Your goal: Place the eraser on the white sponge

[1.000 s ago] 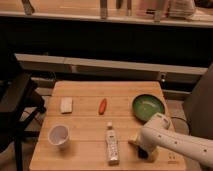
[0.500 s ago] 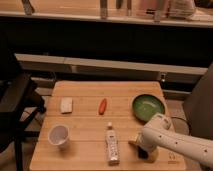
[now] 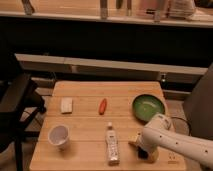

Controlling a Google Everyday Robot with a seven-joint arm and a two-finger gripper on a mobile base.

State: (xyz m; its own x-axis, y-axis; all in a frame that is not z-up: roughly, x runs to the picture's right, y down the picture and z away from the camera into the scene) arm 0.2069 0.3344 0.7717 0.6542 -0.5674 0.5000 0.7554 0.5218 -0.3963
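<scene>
Wood slat table (image 3: 90, 125) in a dark room, with a counter ledge along the back. Black chair (image 3: 17, 107) sits off the table's left edge.

On the table, left to right:
- white cup (image 3: 58, 135), front-left, upright.
- white sponge (image 3: 66, 104), just behind the cup and apart from it. It lies flat with nothing on it.
- red-orange item (image 3: 102, 105), mid-table, small and oblong. Could be a chili or a carrot, can't say which.
- white labelled bottle (image 3: 111, 144), front-centre, on its side with the cap toward the back.
- green bowl (image 3: 148, 106), back-right.

Front-right: the white arm (image 3: 175, 142) comes in from the lower right corner. The gripper (image 3: 141, 149) is down at table level, just right of the bottle and in front of the bowl. A dark patch directly under it reads as the eraser (image 3: 142, 154), mostly hidden by the wrist. Can't tell whether the claw is clenched on it or released, because the arm body blocks the view.

Step, my read: this is the pick, phase 1 of 2. The eraser is well apart from the sponge, on the opposite side of the table, and doesn't look lifted. Placement hasn't begun.

Next move needs:
- A confirmed grasp, then a lift high enough to clear the bottle.
- A traverse left and back, over the bottle and the red-orange item.
- Alignment over the sponge, then a descent to contact before release.
- The sponge is small and soft-looking and the cup is near, so come in from the right, keep the eraser flat, and centre it.
</scene>
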